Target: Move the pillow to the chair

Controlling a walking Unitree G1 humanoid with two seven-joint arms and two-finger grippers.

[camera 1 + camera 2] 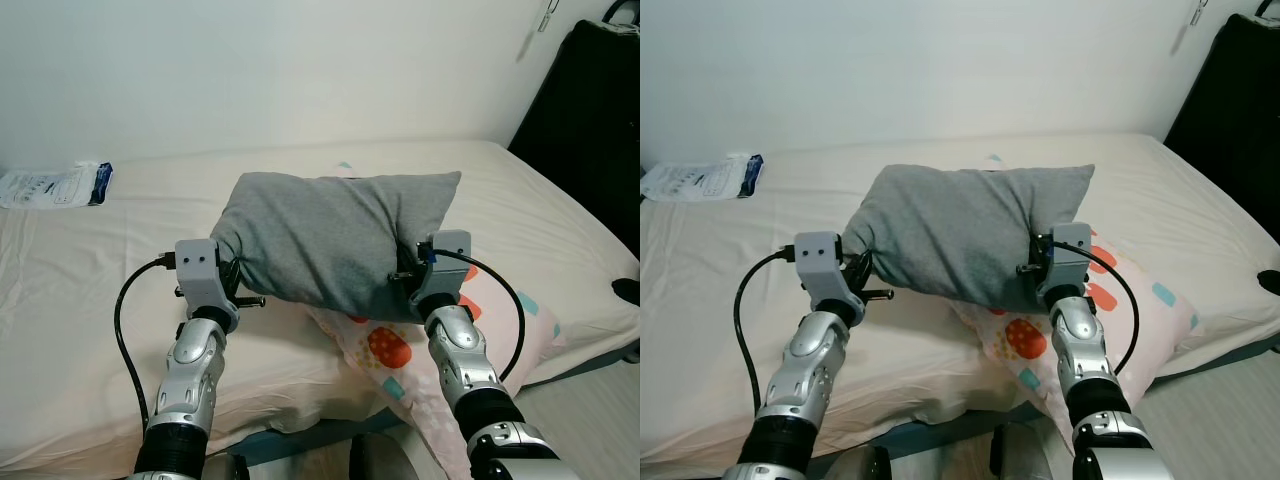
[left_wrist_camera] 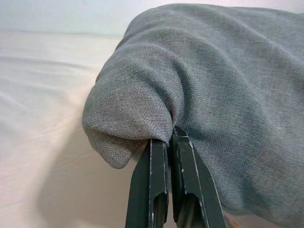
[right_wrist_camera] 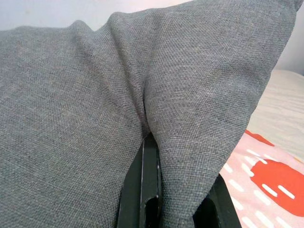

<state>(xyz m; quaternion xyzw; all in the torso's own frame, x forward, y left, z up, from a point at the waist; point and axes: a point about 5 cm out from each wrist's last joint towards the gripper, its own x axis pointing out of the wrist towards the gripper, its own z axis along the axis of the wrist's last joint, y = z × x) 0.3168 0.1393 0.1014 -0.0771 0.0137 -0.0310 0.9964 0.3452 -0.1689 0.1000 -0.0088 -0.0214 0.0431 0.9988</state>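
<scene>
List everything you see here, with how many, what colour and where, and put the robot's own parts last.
pillow: one, grey, held up over the bed between both grippers
patterned pillow: one, pink with red and blue shapes, on the bed's near edge under the grey one
bed: one, cream sheet, across the view
packet: one, white and blue, far left on the bed
dark case: one, black, right of the bed
left gripper: fingers pinching the pillow's left end
right gripper: fingers pinching the pillow's right end
</scene>
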